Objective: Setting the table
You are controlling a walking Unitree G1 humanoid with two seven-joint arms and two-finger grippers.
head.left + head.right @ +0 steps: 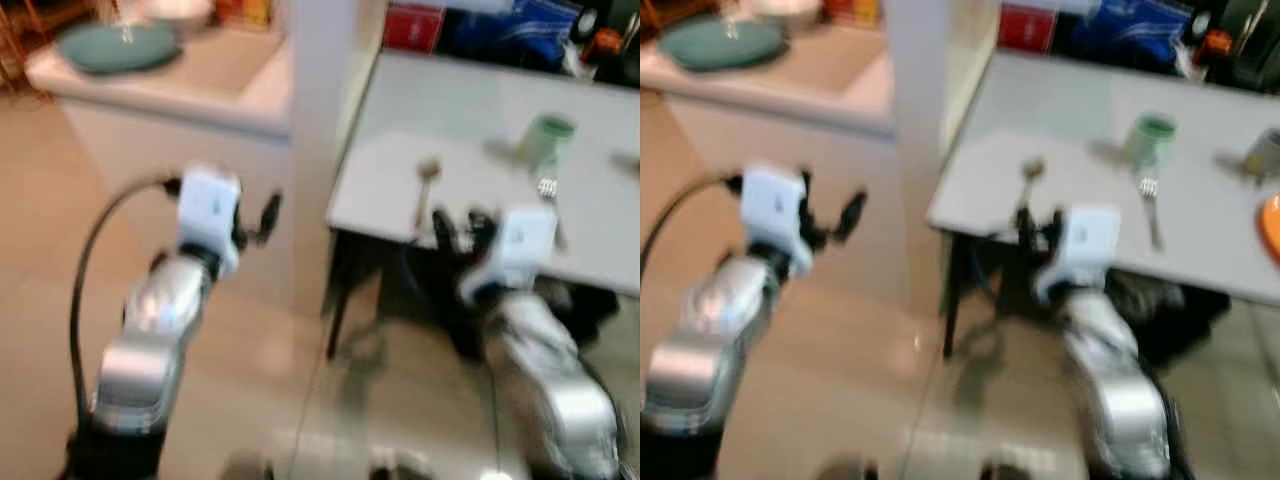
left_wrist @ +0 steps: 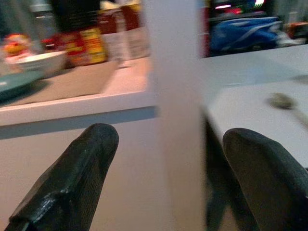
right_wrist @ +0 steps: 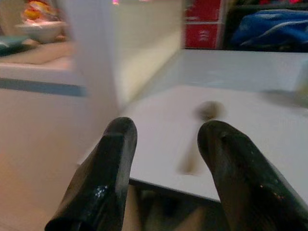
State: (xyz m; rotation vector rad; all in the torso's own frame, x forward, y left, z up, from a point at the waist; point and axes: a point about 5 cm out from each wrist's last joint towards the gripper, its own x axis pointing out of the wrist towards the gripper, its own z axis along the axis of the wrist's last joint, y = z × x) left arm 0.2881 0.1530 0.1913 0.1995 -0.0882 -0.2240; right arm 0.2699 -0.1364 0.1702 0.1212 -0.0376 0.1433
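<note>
Jaws of the left gripper (image 2: 163, 192) stand released and hold nothing, out in front of the white counter (image 1: 200, 90) that carries a green plate (image 1: 118, 45), short of the white pillar (image 1: 320, 120). Right of the pillar, the right gripper (image 3: 163, 159) also has its jaws released and bare, just off the near left corner of the desk (image 1: 480, 110). On the desk by that corner lies a spoon (image 1: 426, 190), handle toward the near edge, bowl away. Further right stand a green cup (image 1: 547, 138) and, beside it, a fork (image 1: 550, 205) close to the near edge. Blur hides finer detail. The spoon looks light, stiff and slick, lying flat; I judge a pinch across the handle, near its middle, the surest hold.
</note>
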